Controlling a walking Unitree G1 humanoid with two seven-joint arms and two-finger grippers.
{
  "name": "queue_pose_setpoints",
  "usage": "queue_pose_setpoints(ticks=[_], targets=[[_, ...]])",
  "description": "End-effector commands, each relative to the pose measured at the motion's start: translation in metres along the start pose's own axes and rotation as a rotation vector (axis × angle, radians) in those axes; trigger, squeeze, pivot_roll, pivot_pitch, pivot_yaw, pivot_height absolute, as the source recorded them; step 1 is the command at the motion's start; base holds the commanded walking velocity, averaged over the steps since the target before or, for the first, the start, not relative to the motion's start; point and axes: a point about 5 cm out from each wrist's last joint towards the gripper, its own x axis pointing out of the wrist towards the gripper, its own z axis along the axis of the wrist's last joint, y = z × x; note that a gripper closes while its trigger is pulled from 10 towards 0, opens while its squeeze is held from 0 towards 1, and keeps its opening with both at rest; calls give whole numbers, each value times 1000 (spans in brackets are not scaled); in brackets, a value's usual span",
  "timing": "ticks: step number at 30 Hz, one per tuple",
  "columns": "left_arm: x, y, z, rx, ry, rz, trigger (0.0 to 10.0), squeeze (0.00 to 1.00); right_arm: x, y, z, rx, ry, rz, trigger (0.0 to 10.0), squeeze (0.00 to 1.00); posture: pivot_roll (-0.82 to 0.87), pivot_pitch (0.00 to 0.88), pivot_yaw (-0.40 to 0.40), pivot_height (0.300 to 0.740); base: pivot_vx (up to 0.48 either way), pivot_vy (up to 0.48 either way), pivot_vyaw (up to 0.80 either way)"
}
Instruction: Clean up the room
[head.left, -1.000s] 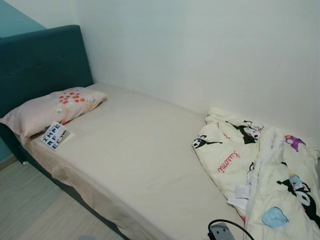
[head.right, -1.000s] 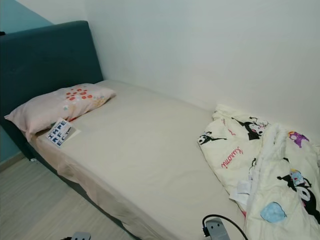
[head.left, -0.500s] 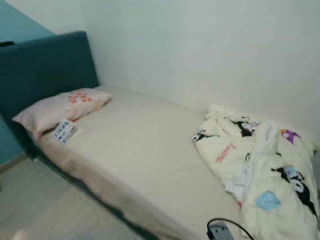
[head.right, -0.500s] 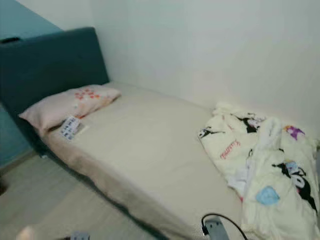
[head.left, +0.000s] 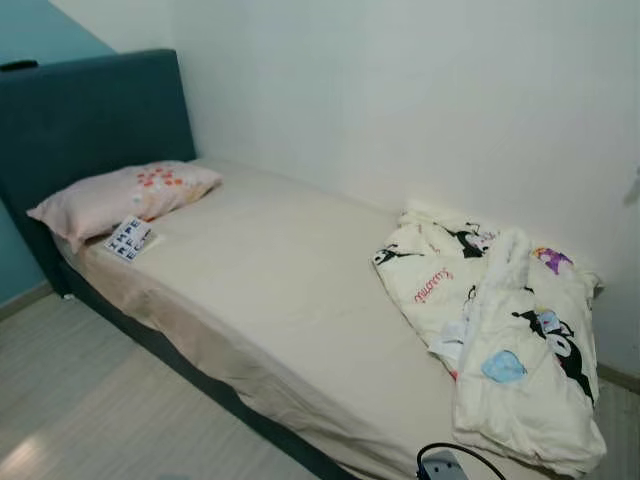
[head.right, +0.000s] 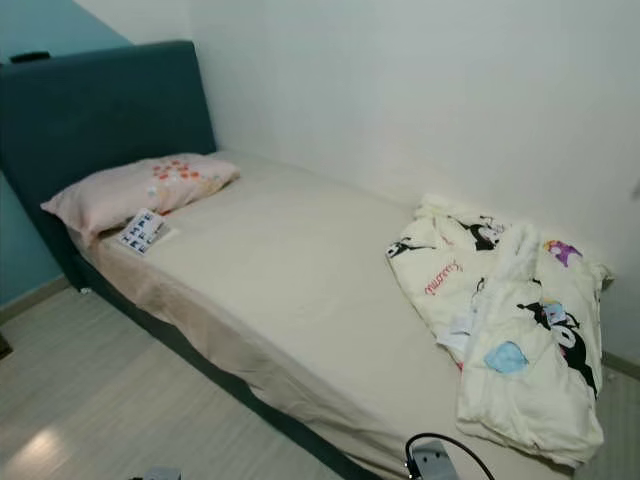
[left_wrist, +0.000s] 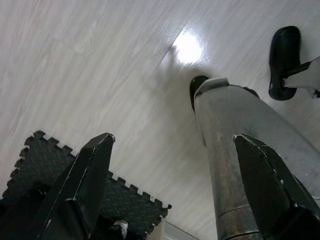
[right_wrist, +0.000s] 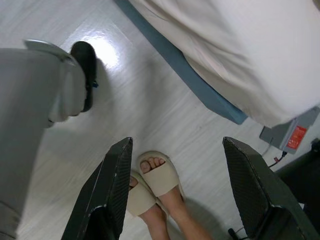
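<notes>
A crumpled cream blanket (head.left: 500, 330) with cartoon prints lies bunched at the foot end of the bed, on the right. The bed's cream sheet (head.left: 270, 270) is bare in the middle. A pink pillow (head.left: 125, 190) rests against the teal headboard (head.left: 90, 110) on the left. A small printed card (head.left: 130, 238) lies beside the pillow near the bed's edge. My left gripper (left_wrist: 173, 136) hangs open over the pale floor. My right gripper (right_wrist: 178, 141) hangs open over the floor beside the bed frame.
A person's feet in beige sandals (right_wrist: 157, 177) stand on the floor under my right gripper. A grey box with a red label (right_wrist: 290, 135) sits by the bed base. A black foam mat (left_wrist: 50, 165) lies below my left gripper, beside my own leg (left_wrist: 240, 150).
The camera has drawn back and steadied after a blur, so more floor and the blanket's far end show. Nothing on the bed has moved.
</notes>
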Motion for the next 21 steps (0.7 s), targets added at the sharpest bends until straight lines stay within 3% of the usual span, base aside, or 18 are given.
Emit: queue_pose_setpoints(ticks=[1,9,21], targets=[[0,1,0,11,1,-2,10000,0,0,-2,11,8,-37,-2,10000,0,-56,0,-35,717,0,-469,0],[0,1,1,5,-1,-2,10000,0,-1,0,13,6,-38,-1,10000,0,-56,0,-36,717,0,-427,0],[0,2,2,2,-3,0,10000,0,-1,1,13,0,-35,1,10000,0,-54,0,-36,717,0,0,0]])
